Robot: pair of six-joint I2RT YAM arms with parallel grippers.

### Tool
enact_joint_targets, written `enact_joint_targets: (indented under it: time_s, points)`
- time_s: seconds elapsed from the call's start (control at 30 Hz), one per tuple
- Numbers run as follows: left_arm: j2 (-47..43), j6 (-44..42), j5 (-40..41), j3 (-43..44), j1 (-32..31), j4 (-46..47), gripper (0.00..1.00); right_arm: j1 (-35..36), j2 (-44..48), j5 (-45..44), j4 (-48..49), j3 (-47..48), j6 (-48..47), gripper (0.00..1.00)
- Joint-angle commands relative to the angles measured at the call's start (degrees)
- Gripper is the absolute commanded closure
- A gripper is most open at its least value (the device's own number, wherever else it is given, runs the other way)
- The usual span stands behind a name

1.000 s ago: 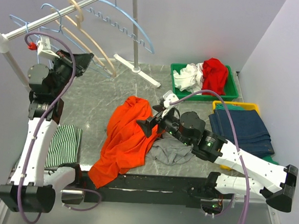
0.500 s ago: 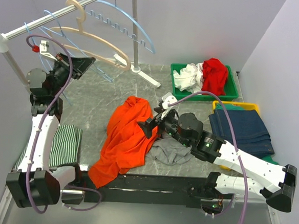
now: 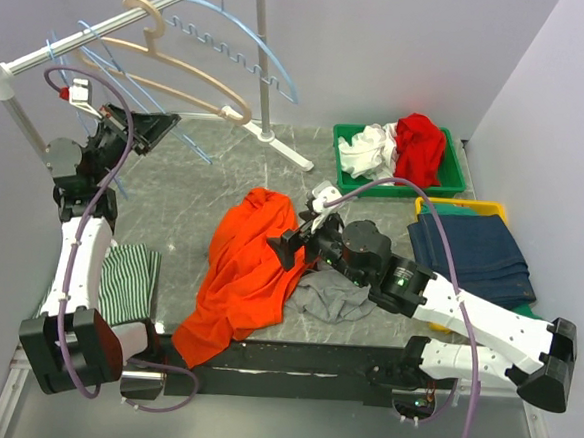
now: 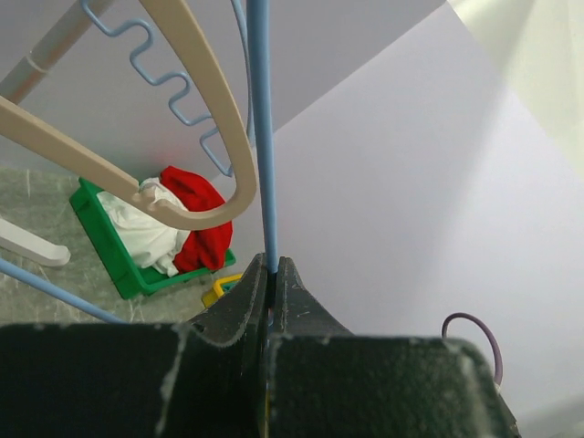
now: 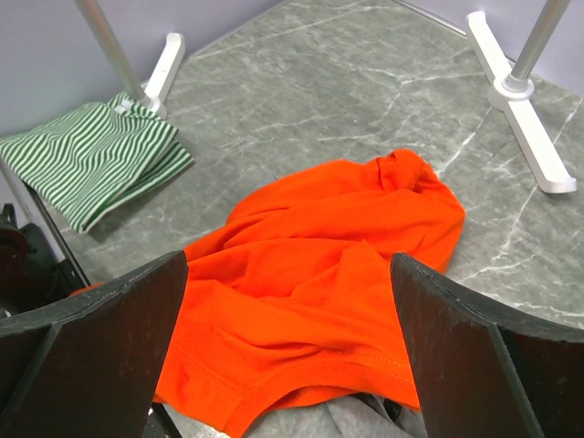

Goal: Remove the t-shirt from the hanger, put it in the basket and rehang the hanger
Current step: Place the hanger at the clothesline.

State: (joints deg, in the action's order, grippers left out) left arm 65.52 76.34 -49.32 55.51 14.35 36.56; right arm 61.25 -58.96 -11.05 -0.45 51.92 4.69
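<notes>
The orange t-shirt (image 3: 244, 266) lies crumpled on the marble table, free of any hanger; the right wrist view shows the t-shirt (image 5: 319, 265) directly below the camera. My right gripper (image 3: 292, 241) hovers open well above the shirt's right edge, and nothing sits between the jaws of that gripper (image 5: 288, 258). My left gripper (image 3: 156, 126) is raised at the back left, under the rack rail. It is shut on the thin rod of a bare blue hanger (image 3: 195, 148). In the left wrist view the blue hanger (image 4: 263, 137) runs straight up out of the closed gripper (image 4: 270, 265).
A beige hanger (image 3: 182, 71) and a light blue hanger (image 3: 259, 51) hang on the rail (image 3: 105, 31). The rack's foot (image 3: 273, 137) stands at the back. A green bin (image 3: 455, 175) holds white and red clothes. Navy cloth (image 3: 470, 252), a grey cloth (image 3: 332, 297) and a striped cloth (image 3: 127, 283) lie around.
My left arm has turned a little with the blue hanger. The beige hanger on the rail has swung round and now hangs broadside. The right arm has barely moved.
</notes>
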Motion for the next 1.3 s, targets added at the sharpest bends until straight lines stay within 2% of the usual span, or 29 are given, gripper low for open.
enact_joint_targets:
  time_s: [0.0,0.17,0.3,0.37,0.4,0.43,0.5,0.53,0.6,0.63,0.73,0.83,1.0,1.03,1.17,1.27]
  points:
    - [-1.7,-1.3,-1.9,-0.7,0.2,1.2,0.99,0.2,-0.5,-0.6,2.3,1.0,0.4,0.0]
    - [-3.4,-3.0,-1.2,-2.2,0.2,-2.0,0.99,0.2,-0.9,-0.1,2.0,1.2,0.3,0.0]
    - [-2.7,-1.9,-1.5,-3.0,0.2,-1.2,0.98,0.3,-0.7,-0.1,2.1,1.0,0.4,0.0]
    - [-2.1,-0.8,-1.7,-3.3,0.2,0.1,0.95,0.3,-0.7,-0.1,1.9,1.1,0.5,0.0]
    - [-1.8,-0.5,-1.6,-3.3,0.2,0.4,0.9,0.2,-0.7,-0.1,1.9,1.0,0.5,0.0]
    - [-1.8,-0.5,-1.5,-3.3,0.2,0.4,0.74,0.3,-1.0,-0.5,1.9,1.0,0.4,0.0]
    - [-1.7,-1.4,-1.2,-2.9,0.2,-0.5,0.56,0.2,-1.6,-1.0,1.2,0.9,0.2,0.0]
    - [-1.8,-1.9,-1.0,-2.5,0.2,-2.0,0.41,0.2,-2.8,-1.7,0.9,1.2,0.1,0.0]
    - [-1.8,-3.1,-0.8,-1.7,0.2,-3.2,0.34,0.2,-4.4,-2.7,-1.0,2.1,0.1,0.0]
    - [-1.9,-3.5,-0.7,-1.4,0.3,-3.9,0.26,0.2,-6.2,-3.3,-1.5,2.5,0.1,0.0]
    - [-2.1,-4.4,-0.4,-0.3,0.2,-5.2,0.16,0.3,-9.9,-4.5,-2.8,3.8,0.4,0.0]
    - [-3.3,-5.8,-0.3,0.1,0.3,-6.6,0.09,0.3,-13.2,-5.4,-3.5,4.7,1.0,0.0]
    - [-6.7,-10.4,-0.1,0.3,0.3,-14.0,0.01,0.2,-18.1,-6.6,-3.9,5.2,1.6,0.0]
    - [-7.2,-10.2,-0.3,-0.2,0.2,-13.9,0.03,0.2,-18.9,-6.9,-3.9,5.2,1.7,0.0]
    - [-10.0,-10.1,-1.6,-1.8,0.2,-15.1,0.03,-0.3,-22.8,-7.1,-4.6,6.1,2.4,0.0]
    - [-12.4,-16.2,-0.2,0.1,-0.3,-24.7,0.04,-1.0,-24.2,-5.8,-3.8,5.2,3.2,0.0]
